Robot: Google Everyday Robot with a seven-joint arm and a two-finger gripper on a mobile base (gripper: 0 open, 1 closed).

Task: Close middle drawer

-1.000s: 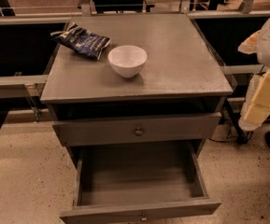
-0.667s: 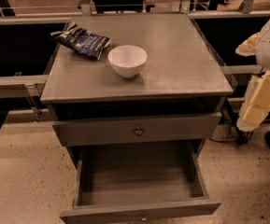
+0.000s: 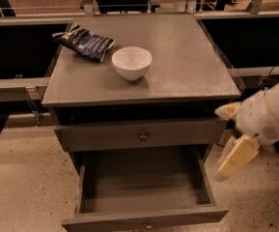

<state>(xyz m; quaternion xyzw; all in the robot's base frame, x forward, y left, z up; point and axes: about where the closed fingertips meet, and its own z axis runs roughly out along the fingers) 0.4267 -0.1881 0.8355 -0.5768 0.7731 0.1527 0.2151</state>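
Note:
The middle drawer (image 3: 144, 190) is pulled far out at the bottom of the grey cabinet. It is a long empty box of grey boards with a low front panel and a tiny metal knob (image 3: 148, 224). Above it is a taller drawer front with a brass knob (image 3: 143, 136), standing slightly out under the cabinet top. My gripper (image 3: 231, 137) is at the right of the cabinet, beside the open drawer's right side and above its front corner. It is open and empty, with one cream finger (image 3: 237, 157) pointing down-left and the other near the upper drawer's right end.
On the cabinet top (image 3: 187, 66) stand a white bowl (image 3: 132, 62) and a dark blue snack bag (image 3: 85, 41). Metal rails and black panels run behind and to both sides. Speckled floor (image 3: 18, 187) lies in front.
My gripper has moved left and down, from off the cabinet's right side towards the open drawer's right side. The drawers, bowl and bag have not moved.

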